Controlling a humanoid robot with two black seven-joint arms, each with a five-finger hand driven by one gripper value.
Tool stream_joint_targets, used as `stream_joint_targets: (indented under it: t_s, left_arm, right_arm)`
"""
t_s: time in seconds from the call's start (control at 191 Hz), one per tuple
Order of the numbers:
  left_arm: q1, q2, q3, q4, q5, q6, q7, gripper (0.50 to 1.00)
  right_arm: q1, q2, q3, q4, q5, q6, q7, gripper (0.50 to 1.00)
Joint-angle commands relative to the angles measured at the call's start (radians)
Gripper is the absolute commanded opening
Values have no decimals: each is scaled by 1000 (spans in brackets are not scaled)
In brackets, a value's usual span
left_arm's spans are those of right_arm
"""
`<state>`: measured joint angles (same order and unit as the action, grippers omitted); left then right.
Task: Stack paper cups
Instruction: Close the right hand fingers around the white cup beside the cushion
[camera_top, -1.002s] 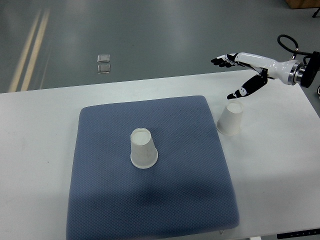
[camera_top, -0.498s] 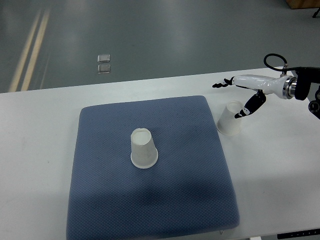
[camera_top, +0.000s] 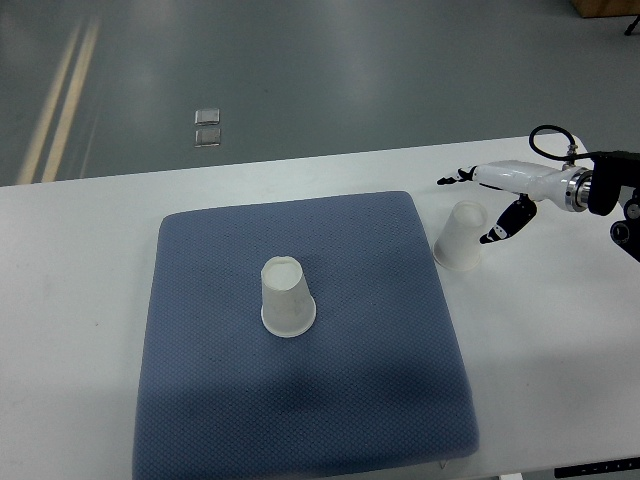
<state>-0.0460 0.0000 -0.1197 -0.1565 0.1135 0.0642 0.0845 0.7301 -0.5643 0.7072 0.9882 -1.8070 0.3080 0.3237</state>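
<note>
The upturned paper cup (camera_top: 461, 236), standing on the white table (camera_top: 560, 320) just right of the blue mat (camera_top: 350, 400), is being flanked by the spread, empty right hand (camera_top: 488, 205), which should be closed gently around its middle to avoid crushing.

A blue-grey quilted cushion mat (camera_top: 330, 400) is lying square on a white table (camera_top: 80, 300), covering most of its middle. Beyond the table's far edge, grey floor (camera_top: 350, 70) is showing two pale yellow lines (camera_top: 55, 100) and a small glossy square plate (camera_top: 208, 128).
</note>
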Motion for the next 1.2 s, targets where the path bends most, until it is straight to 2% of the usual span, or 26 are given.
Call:
stream_joint_targets:
  t_s: [0.0, 0.304, 1.196]
  left_arm:
    - [0, 0, 0, 0, 0, 0, 0, 1000]
    - [0, 0, 0, 0, 0, 0, 0, 1000]
    - [0, 0, 0, 0, 0, 0, 0, 1000]
  right_arm:
    - [0, 6, -2, -10, -5, -1, 0, 909]
    - [-6, 14, -29, -26, -29, -38, 0, 877]
    - [-3, 29, -32, -51, -48, -49, 1, 764]
